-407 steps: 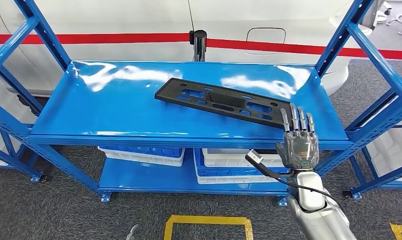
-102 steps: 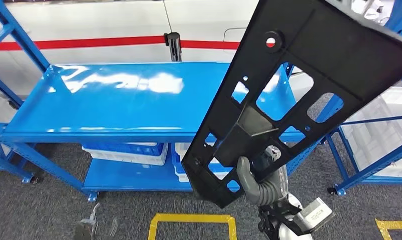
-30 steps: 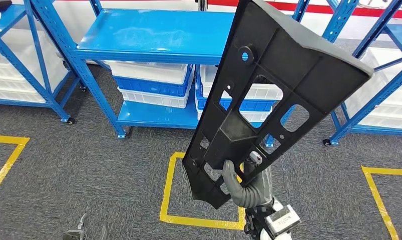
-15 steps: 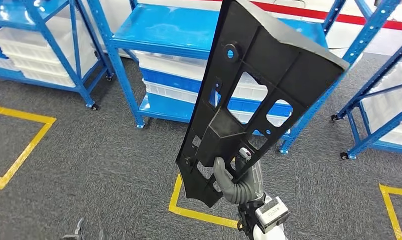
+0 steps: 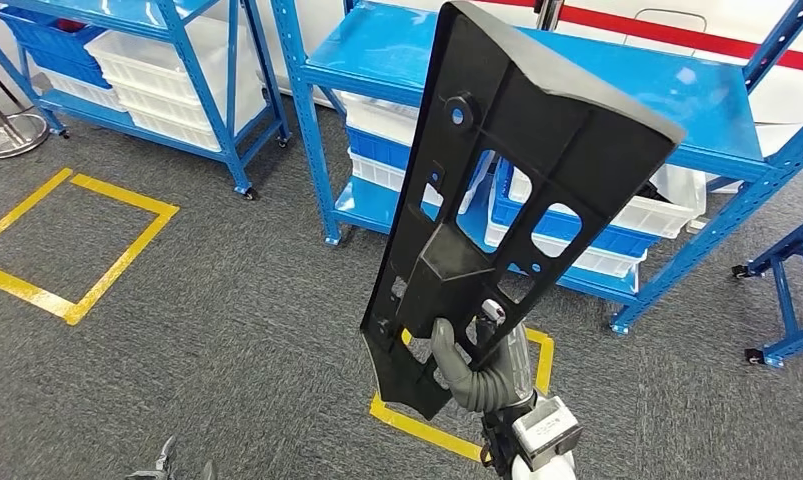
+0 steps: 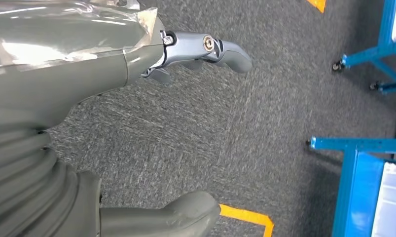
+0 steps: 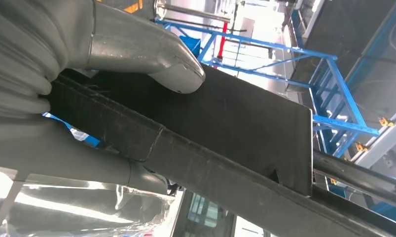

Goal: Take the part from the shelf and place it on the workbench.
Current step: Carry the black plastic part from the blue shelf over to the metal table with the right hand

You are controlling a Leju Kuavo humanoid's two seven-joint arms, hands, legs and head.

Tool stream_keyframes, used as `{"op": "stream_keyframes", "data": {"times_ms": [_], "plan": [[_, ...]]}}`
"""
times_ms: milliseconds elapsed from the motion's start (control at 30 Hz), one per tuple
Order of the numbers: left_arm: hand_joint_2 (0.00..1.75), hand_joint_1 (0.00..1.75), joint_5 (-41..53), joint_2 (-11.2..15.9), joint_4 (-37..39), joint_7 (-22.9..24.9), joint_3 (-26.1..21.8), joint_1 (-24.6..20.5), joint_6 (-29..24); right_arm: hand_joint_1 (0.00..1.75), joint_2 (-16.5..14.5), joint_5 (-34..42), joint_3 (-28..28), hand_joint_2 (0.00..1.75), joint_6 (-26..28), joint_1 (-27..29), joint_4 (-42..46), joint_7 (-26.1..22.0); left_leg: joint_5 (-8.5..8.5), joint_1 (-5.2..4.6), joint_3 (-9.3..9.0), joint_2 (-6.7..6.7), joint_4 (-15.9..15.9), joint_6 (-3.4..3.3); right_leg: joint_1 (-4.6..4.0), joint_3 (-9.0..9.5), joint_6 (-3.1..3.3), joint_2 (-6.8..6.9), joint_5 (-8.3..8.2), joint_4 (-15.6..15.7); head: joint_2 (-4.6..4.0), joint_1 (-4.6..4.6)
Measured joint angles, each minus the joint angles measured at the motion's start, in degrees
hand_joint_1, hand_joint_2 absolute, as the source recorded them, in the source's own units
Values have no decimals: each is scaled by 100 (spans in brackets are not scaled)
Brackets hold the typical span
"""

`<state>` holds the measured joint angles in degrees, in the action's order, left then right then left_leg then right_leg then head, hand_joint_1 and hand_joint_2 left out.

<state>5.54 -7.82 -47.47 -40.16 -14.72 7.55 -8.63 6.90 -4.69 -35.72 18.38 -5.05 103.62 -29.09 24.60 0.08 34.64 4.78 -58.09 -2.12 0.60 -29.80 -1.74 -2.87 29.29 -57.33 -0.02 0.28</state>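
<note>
So the right robot hand (image 5: 472,372) is gripping the black part (image 5: 507,190) near its lower end, thumb wrapping over the front face and the other fingers going round behind it, and it's holding the thing up off everything, standing nearly on end and leaning a bit to the right in the head view. The part is a long flat plastic panel with a bunch of cutouts and a round hole near the top, and it's hanging in the air in front of the blue shelf (image 5: 677,95), not touching it. Through the cutouts the white and blue bins (image 5: 632,215) on the lower level are showing. The right wrist view is looking right along the panel's edge, with the thumb (image 7: 151,54) pressing flat on it. The left robot hand (image 6: 136,64) is hanging down over the grey carpet (image 6: 196,143), fingers loosely apart and holding nothing. Yellow tape squares (image 5: 97,240) are marking the floor.
</note>
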Motion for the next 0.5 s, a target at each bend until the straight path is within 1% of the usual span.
{"op": "stream_keyframes", "data": {"times_ms": [33, 67, 100, 133, 167, 200, 233, 267, 300, 333, 367, 400, 433, 467, 500], "plan": [[175, 0, 2, -1, -10, -1, -1, 6, 4, 175, 3, -1, 8, 175, 0, 2, 0, 0, 1, -5, 15, 43, -3, 26, -10, 0, 41, 29, -4, 29, 0, -3], [175, 0, 3, -2, -16, -1, -1, 18, 5, 175, 5, -1, 13, 175, 0, 1, 0, 0, -3, 10, 28, 80, -6, 54, 2, 11, 84, 72, -14, 37, 0, -4], [175, 0, 3, -2, -18, -1, -1, 33, 6, 175, 5, -1, 16, 175, 0, -3, 0, 1, 22, 21, 55, 53, -43, 81, 11, 29, 125, 119, -29, 47, 0, -4], [175, 0, 3, -2, -20, -1, -1, 46, 7, 175, 4, -2, 17, 175, -1, -4, 1, 0, 102, 30, 109, -31, -153, 107, 23, 45, 165, 166, -50, 57, 0, -15], [175, 0, 2, -3, -22, 0, 0, 51, 7, 175, 2, -3, 17, 175, -1, -2, 3, 0, 243, 41, 203, -148, -362, 134, 33, 58, 201, 218, -67, 67, 1, -26], [175, 0, 2, -4, -25, 0, 2, 51, 8, 175, 2, -4, 18, 175, -2, 5, 5, 0, 442, 50, 345, -284, -677, 160, 21, 62, 223, 273, -74, 66, 0, -35], [175, 0, 2, -6, -26, 1, 3, 46, 10, 175, 2, -5, 19, 175, -2, 12, 7, -1, 639, 63, 507, -371, -1043, 190, 8, 60, 240, 330, -73, 64, 0, -46], [175, 0, 3, -8, -26, 1, 4, 44, 12, 175, 4, -5, 20, 175, -3, 18, 8, -1, 771, 80, 652, -414, -1367, 214, -2, 60, 248, 391, -68, 62, 0, -46], [175, 0, 3, -8, -26, 1, 4, 44, 13, 175, 7, -2, 21, 175, -5, 23, 8, -3, 802, 97, 735, -440, -1545, 234, -6, 60, 253, 450, -61, 61, 0, -47], [175, 0, 2, -9, -26, 1, 3, 45, 12, 175, 11, 4, 23, 175, -8, 31, 8, -13, 724, 114, 720, -464, -1517, 249, -5, 65, 253, 506, -51, 60, 0, -49], [175, 0, 1, -9, -26, 1, 1, 43, 10, 175, 18, 13, 28, 175, -11, 48, 8, -32, 556, 130, 599, -507, -1274, 258, -2, 77, 244, 559, -34, 58, 0, -50], [175, 0, 0, -9, -26, 1, -2, 37, 7, 175, 26, 23, 36, 175, -15, 73, 7, -62, 359, 142, 412, -602, -903, 263, -3, 93, 223, 608, -12, 54, 0, -51], [175, 0, -1, -9, -25, 1, -3, 24, 1, 175, 37, 35, 47, 175, -18, 105, 7, -106, 223, 129, 236, -713, -554, 260, -23, 103, 191, 656, 13, 46, 0, -54], [175, 0, -2, -9, -23, 1, -4, 10, -11, 175, 50, 48, 59, 175, -21, 139, 5, -154, 137, 113, 114, -793, -298, 235, -44, 109, 157, 698, 36, 39, 0, -51], [175, 0, -3, -9, -21, 1, -4, 1, -25, 175, 63, 59, 70, 175, -27, 170, 0, -207, 115, 88, 64, -836, -170, 207, -68, 110, 129, 744, 53, 34, 1, -45]]}}
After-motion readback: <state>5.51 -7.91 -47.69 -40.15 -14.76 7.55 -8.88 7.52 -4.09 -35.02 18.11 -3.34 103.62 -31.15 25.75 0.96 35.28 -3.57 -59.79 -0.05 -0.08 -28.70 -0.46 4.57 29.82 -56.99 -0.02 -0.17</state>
